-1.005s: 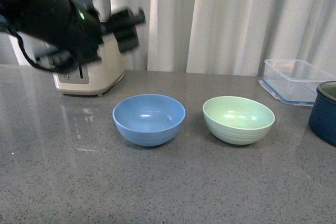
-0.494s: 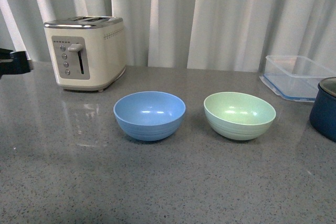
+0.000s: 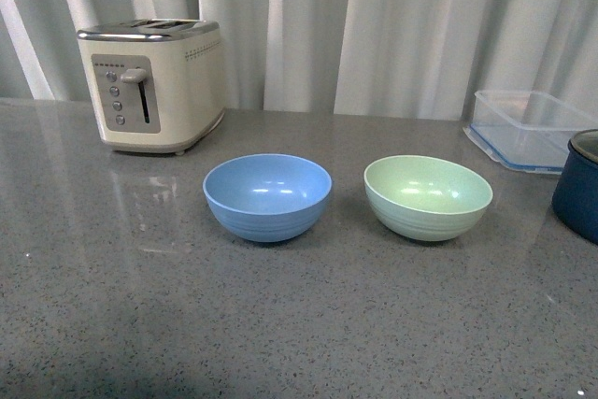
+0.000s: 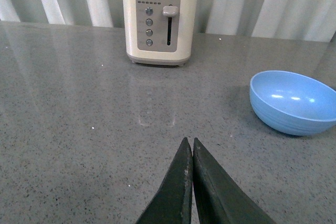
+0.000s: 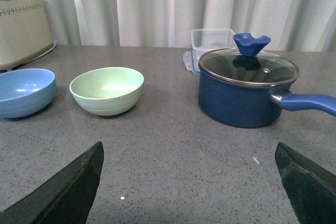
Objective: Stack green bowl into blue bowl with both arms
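Right of the toaster (image 3: 154, 86) | blue bowl (image 3: 267, 196) nearest it, green bowl (image 3: 428, 196) beyond, apart, both mouth-up, ready for nesting | left gripper (image 4: 189, 141) pressed together, empty | right gripper (image 5: 189, 150) spread wide, likely for the green rim

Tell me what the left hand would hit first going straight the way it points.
Probably the toaster. The left hand, shut, points across the counter toward it; the blue bowl sits off to the side. Depth is unclear: tilted down, it would touch counter first.
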You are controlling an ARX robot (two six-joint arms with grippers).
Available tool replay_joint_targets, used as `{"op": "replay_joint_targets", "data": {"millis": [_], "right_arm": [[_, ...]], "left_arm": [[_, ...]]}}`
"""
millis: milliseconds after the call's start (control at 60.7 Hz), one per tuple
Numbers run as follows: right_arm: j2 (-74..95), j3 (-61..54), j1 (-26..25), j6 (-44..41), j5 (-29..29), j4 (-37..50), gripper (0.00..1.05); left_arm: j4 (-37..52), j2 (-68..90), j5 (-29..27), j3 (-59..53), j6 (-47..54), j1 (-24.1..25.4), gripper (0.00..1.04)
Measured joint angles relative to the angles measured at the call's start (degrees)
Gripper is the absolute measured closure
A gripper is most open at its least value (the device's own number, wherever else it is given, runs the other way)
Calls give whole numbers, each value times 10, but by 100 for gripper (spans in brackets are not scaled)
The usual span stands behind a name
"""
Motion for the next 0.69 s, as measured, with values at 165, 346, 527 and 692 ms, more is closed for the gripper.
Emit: {"op": "replay_joint_targets", "data": {"millis": [165,346,527,692], "right_arm": [[0,0,0,0,0,0,10],[0,0,0,0,0,0,10],[0,0,0,0,0,0,10],[0,0,0,0,0,0,10]], "left_arm": [[-36,-63,0,-27,0,0,101],[-35,-101,0,-60,0,0,101],[-94,-166,1,-66,0,0,101],[-153,-231,0,-66,0,0,101]]}}
